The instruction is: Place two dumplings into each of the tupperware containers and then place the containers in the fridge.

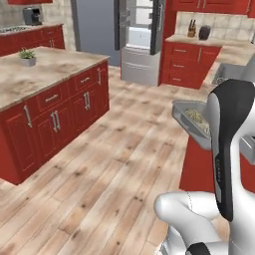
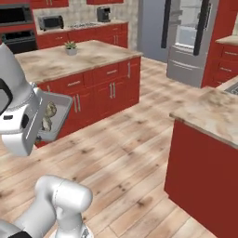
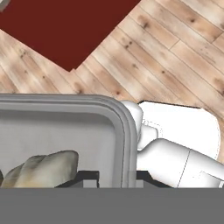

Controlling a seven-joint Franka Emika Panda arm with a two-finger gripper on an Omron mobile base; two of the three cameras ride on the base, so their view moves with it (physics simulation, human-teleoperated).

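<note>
1. The claw (image 3: 111,176) is clenched on the rim of a tupperware container (image 3: 127,131), its dark tips on either side of the rim wall at 6 o'clock in the hand view.
2. A dumpling (image 3: 41,169) lies inside the tray, at about 8 o'clock from the tips.
3. In the left base view the container (image 1: 185,115) is held up above the wooden floor (image 1: 114,169), beside the arm.
4. The fridge (image 1: 139,40) stands at 12 o'clock, well apart, both doors open.
5. An island table (image 1: 45,72) with a small potted plant (image 1: 28,57) sits at 10 o'clock.
</note>
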